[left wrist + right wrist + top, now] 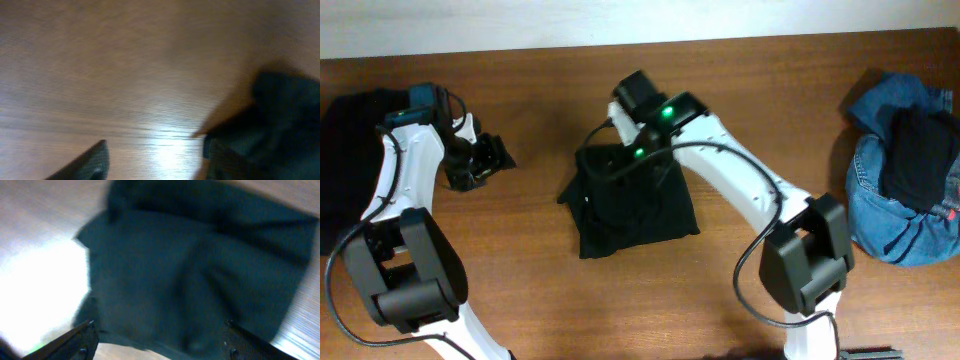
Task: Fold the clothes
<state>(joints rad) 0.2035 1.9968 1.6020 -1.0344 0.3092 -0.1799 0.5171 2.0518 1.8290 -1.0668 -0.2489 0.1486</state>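
A folded black garment (635, 205) lies at the table's middle. My right gripper (642, 162) hovers over its far edge; in the right wrist view the gripper (159, 325) is open, its fingers spread wide over the dark cloth (200, 270) and holding nothing. My left gripper (483, 160) is open and empty over bare wood, left of the garment. In the left wrist view the gripper (155, 145) shows only table between its fingers, with a blurred dark mass (280, 115) at the right. Another black garment (348, 150) lies at the far left edge.
A crumpled blue denim piece (880, 215) sits at the right edge of the table with a black garment (918, 155) bunched on top of it. Brown wooden table (520, 260) lies all around; a pale wall strip runs along the back.
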